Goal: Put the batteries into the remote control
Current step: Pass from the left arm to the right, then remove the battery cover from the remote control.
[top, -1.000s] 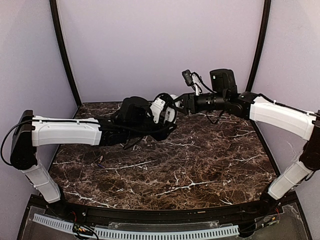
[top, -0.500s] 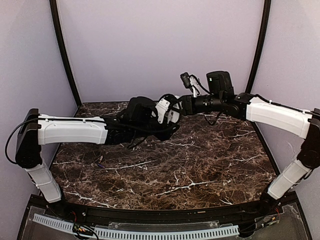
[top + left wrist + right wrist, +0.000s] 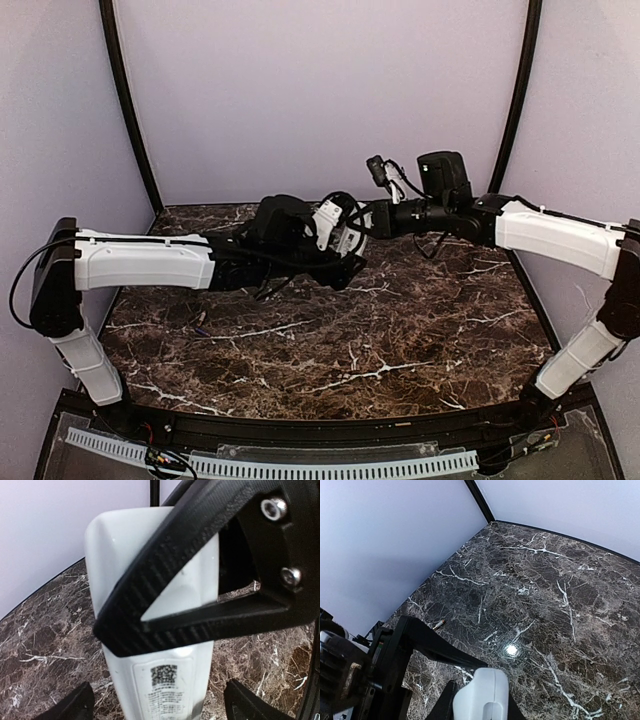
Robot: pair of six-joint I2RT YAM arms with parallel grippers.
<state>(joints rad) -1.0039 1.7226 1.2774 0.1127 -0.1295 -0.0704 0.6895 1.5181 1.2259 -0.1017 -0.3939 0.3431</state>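
Note:
The white remote control (image 3: 150, 605) hangs in the air over the back of the table, between the two arms (image 3: 347, 235). My right gripper (image 3: 480, 707) is shut on one end of it, and one of its black fingers crosses the remote's back in the left wrist view. My left gripper (image 3: 162, 707) is open, its fingertips (image 3: 75, 705) standing apart on either side of the labelled back without touching it. One battery (image 3: 438, 624) lies on the marble near the left wall. No battery compartment shows.
The dark marble table (image 3: 400, 320) has purple walls on three sides and a black post (image 3: 130, 110) at each back corner. The left arm (image 3: 140, 262) stretches low across the left half of the table, and the right arm (image 3: 550, 235) reaches in from the right.
My left jaws have opened off the remote control while my right jaws have closed on it. Both wrists have shifted slightly to the right.

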